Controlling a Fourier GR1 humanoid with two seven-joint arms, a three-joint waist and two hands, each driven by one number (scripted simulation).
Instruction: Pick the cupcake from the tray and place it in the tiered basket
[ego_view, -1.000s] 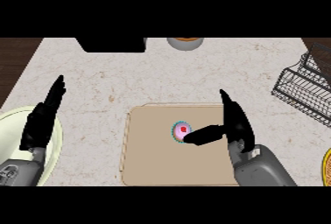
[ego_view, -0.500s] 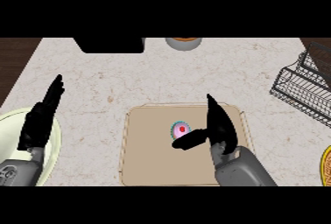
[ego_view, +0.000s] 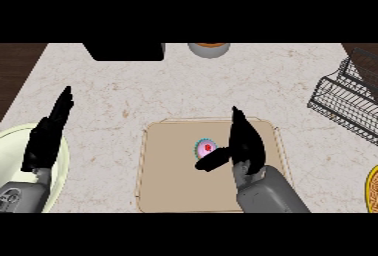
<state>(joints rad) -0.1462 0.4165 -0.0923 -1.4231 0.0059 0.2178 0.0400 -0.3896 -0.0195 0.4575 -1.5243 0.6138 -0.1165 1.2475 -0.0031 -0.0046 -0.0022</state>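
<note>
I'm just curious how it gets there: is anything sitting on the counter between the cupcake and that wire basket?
Nothing visible does. The cupcake sits on the tray, with the right hand right beside it, thumb reaching across its near edge. From the tray to the wire basket at the upper right, only bare counter shows.

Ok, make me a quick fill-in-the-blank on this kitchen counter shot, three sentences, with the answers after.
1. The cupcake sits on the ______, not yet in the wire tiered basket.
2. The hand right beside the cupcake is the robot's ______ hand.
3. The left hand rests open at the view's ______ edge, over a pale plate.

Missing words: tray; right; left
</note>
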